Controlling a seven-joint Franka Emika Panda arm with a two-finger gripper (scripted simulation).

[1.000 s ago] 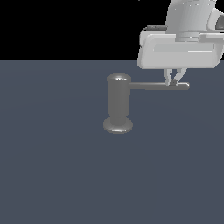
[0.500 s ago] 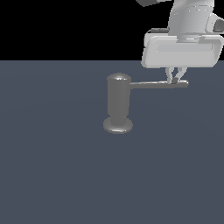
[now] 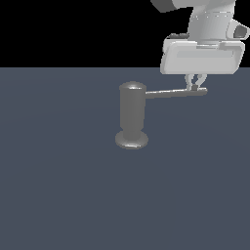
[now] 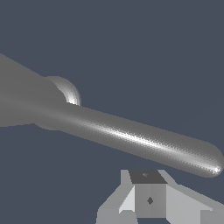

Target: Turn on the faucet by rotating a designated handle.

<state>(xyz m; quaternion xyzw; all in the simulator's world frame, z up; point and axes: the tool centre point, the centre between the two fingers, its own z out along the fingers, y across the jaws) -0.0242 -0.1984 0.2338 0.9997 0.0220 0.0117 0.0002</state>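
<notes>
The faucet (image 3: pixel 132 116) stands upright on the flat dark blue-grey surface (image 3: pixel 58 185), a little right of centre in the exterior view. Body is a dull grey cylinder with a rounded top and a flared round foot resting on the surface.

The handle (image 3: pixel 175 92) is a thin straight grey rod. It leaves the faucet near its top and runs out toward the exterior view's right, close to level, ending in a rounded tip. In the wrist view the handle (image 4: pixel 135 138) fills much of the frame as a long shiny bar with its rounded end visible; the faucet (image 4: pixel 26 98) body is the large grey mass at the other end of the bar.

The arm comes in from the upper right of the exterior view; its white wrist housing sits above the outer end of the handle. The gripper (image 3: pixel 195 87) points down at the handle close to the tip. The fingers (image 3: pixel 189 82) are short and close together, with only a narrow gap between them, and their ends meet the top edge of the rod. Cannot tell from either view whether they clamp the handle or only rest against it. In the wrist view one grey finger (image 4: pixel 148 194) lies just beside the handle, near its tip.
</notes>
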